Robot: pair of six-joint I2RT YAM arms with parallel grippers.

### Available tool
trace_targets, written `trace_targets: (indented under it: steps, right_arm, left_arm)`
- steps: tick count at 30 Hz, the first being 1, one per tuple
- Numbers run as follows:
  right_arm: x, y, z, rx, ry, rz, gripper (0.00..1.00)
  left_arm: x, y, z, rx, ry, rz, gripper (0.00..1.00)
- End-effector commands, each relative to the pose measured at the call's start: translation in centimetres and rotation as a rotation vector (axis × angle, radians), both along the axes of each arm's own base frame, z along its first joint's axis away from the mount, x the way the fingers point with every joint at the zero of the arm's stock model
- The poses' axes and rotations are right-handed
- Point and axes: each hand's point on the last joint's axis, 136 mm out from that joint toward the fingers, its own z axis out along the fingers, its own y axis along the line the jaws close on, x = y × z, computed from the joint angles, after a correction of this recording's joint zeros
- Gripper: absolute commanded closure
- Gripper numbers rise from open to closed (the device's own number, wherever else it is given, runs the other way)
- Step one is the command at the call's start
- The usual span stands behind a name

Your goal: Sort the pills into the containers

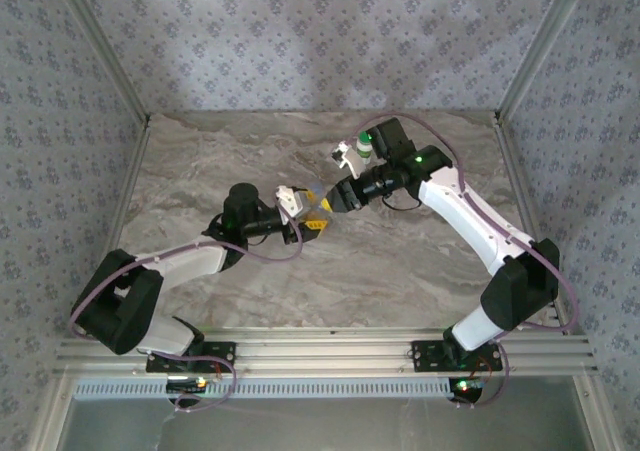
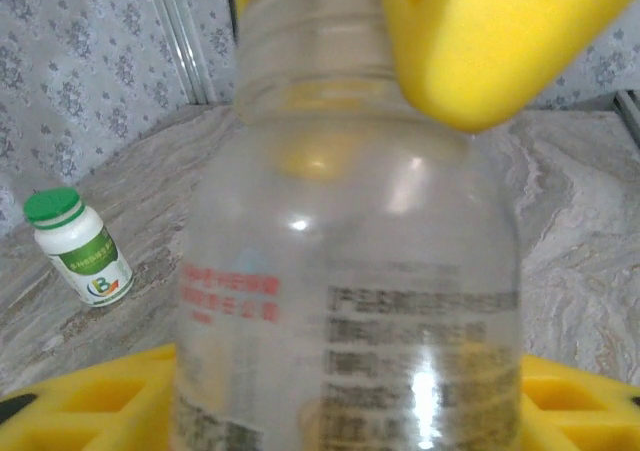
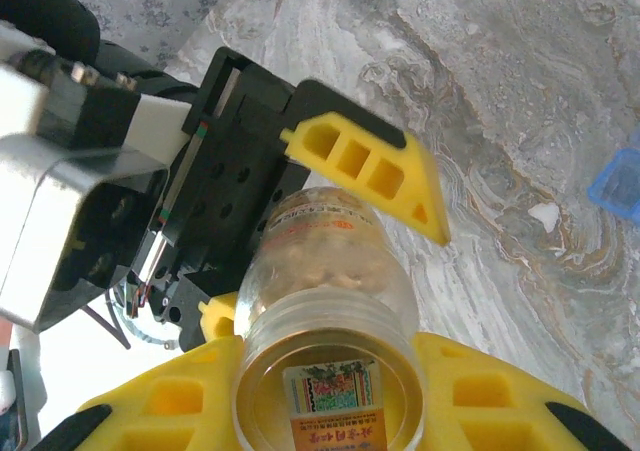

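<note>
The clear bottle (image 3: 325, 371) is closest to the lens, lying between the two arms with tan pills (image 3: 325, 256) heaped inside. The right gripper (image 3: 325, 416) has its yellow fingers (image 3: 160, 406) drawn in against one end, one on each side of the wall. The left gripper (image 3: 300, 241) is still closing on the other end.

From the left wrist, the bottle sits in the gap between that gripper's own fingers (image 2: 90, 401). A green-capped bottle (image 2: 75, 246) stands upright well off to their left on the table (image 2: 590, 221).

The pill box (image 3: 618, 186) lies flat on the table just behind the right fingers, apart from both grippers. Just a translucent blue corner is in frame, so its lid and compartments cannot be read. It looks light, thin-walled and stiff, and likely to skate on the smooth top if nudged. It is probably best pinched gently across its short sides near the middle, away from the hinge.
</note>
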Motion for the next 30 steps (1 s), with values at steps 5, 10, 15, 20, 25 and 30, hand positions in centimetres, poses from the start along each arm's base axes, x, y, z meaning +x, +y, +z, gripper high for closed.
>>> trace_targets:
  steps: [5,10,15,20,25,30]
  right_arm:
    - [-1.1,0.1,2.2,0.024,-0.043,0.049,0.75]
    - [-1.4,-0.4,2.4,-0.007,-0.101,0.099,0.75]
    - [-1.9,-0.9,2.3,-0.055,-0.294,0.255,0.76]
    - [-4.9,-0.7,2.5,-0.05,-0.548,0.563,0.76]
    - [-5.1,-0.5,3.4,-0.071,-0.72,0.684,0.73]
    - [-5.0,-0.1,4.6,-0.084,-0.705,0.735,0.42]
  left_arm:
    - [-0.5,-0.5,1.2,-0.014,-0.021,-0.05,0.51]
    - [-1.0,-0.4,1.2,-0.012,-0.009,-0.078,0.65]
    - [-1.3,-0.2,1.4,-0.022,0.038,-0.128,0.71]
    - [-2.3,-0.1,1.8,-0.035,0.076,-0.207,0.76]
    - [-3.3,0.1,1.6,-0.015,0.077,-0.25,0.79]
    - [-3.7,0.2,1.8,-0.019,0.071,-0.27,0.8]
